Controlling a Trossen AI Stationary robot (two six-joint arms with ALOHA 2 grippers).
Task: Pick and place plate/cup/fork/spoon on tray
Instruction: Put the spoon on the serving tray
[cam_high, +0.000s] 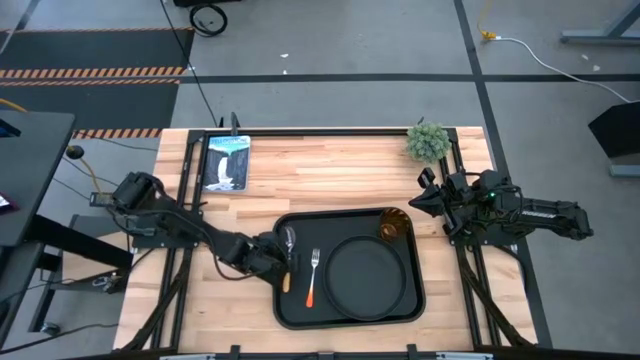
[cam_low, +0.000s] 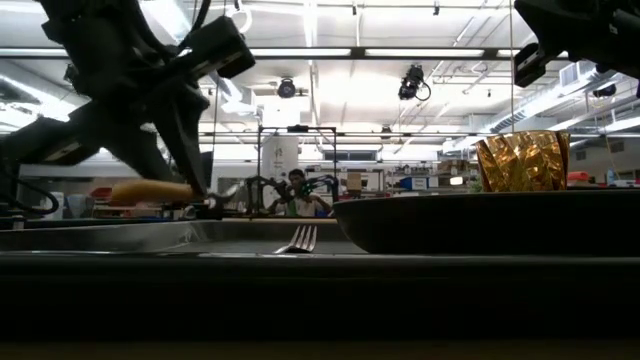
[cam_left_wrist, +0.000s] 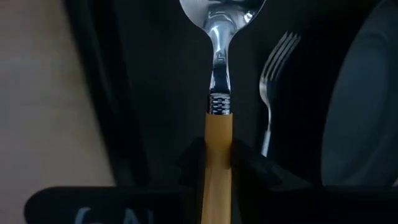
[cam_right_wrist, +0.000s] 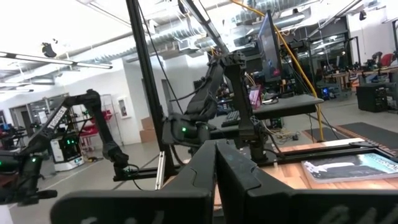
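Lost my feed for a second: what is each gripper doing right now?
Left gripper: closed on the spoon, over the tray.
Right gripper: closed, empty, beside the tray.

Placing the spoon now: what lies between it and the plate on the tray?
The fork, lying on the tray between the spoon and the plate, in the high view.

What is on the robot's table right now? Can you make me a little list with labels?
tray: black tray on the wooden table
plate: plate lies on the tray's right part
cup: cup stands on the tray, by its far right corner
fork: fork lies on the tray, left of the plate
spoon: spoon held by its orange handle, bowl over the tray's left part
left gripper: left gripper at the tray's left edge, jaws shut on the spoon
right gripper: right gripper waits beyond the tray's right side, jaws shut, holding nothing
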